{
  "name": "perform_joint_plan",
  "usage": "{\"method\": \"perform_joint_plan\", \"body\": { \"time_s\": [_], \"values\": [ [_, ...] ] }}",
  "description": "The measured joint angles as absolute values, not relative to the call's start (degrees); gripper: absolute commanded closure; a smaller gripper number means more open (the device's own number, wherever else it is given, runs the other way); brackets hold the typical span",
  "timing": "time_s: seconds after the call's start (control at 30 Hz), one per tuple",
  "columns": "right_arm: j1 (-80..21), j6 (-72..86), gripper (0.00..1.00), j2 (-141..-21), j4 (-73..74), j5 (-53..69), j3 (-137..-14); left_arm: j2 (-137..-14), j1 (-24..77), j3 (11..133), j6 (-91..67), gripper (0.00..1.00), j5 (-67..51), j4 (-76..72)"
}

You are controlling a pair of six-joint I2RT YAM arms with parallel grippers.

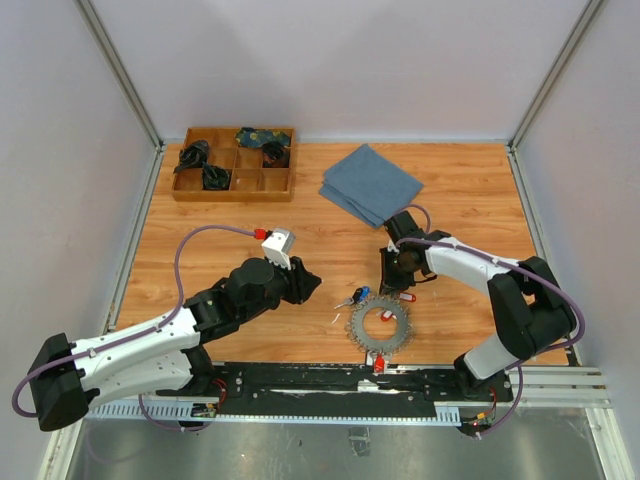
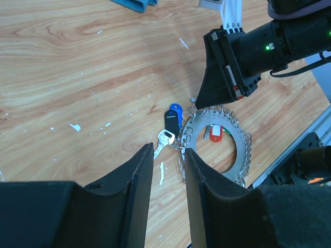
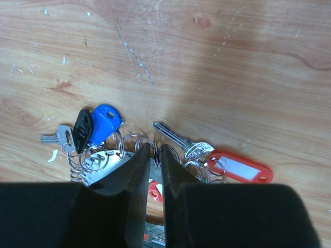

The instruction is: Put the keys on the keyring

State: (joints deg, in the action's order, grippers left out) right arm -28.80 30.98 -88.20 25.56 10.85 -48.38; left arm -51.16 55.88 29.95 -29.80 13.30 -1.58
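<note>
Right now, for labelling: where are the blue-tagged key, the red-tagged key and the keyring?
blue-tagged key [image 3: 105, 122]: right wrist view, on its blue tag.
red-tagged key [image 3: 240, 169]: right wrist view, on its red tag.
keyring [image 2: 238, 142]: left wrist view, right band.

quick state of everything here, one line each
keyring, lying flat
blue-tagged key, lying at keyring's edge
black-tagged key, lying beside the blue one
red-tagged key, lying flat at keyring's edge
left gripper, open, empty
right gripper, almost closed at keyring's rim, grip unclear
cloth, folded
</note>
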Motion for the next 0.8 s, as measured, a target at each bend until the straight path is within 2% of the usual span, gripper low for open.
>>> {"method": "perform_joint_plan", "body": {
  "time_s": [0.2,0.4,0.6,0.8],
  "values": [
    [-28.8,30.7,0.95,-88.0,25.5,11.1,-48.4,-50.7,55.9,30.0,-29.8,0.64,13.4,-1.6],
    [-28.8,28.4,0.98,-84.0,24.5,12.2,-48.3,-50.3,55.9,30.0,-29.8,0.64,13.9,-1.6],
    [-28.8,24.1,0.97,-74.0,18.0,18.1,-46.1,-47.9,55.9,30.0,-29.1,0.63,14.3,-1.7],
    [-31.4,15.9,1.0,-60.6,7.2,23.4,-39.9,-39.0,55.9,28.0,-26.0,0.63,14.5,-6.2]
  ]
}}
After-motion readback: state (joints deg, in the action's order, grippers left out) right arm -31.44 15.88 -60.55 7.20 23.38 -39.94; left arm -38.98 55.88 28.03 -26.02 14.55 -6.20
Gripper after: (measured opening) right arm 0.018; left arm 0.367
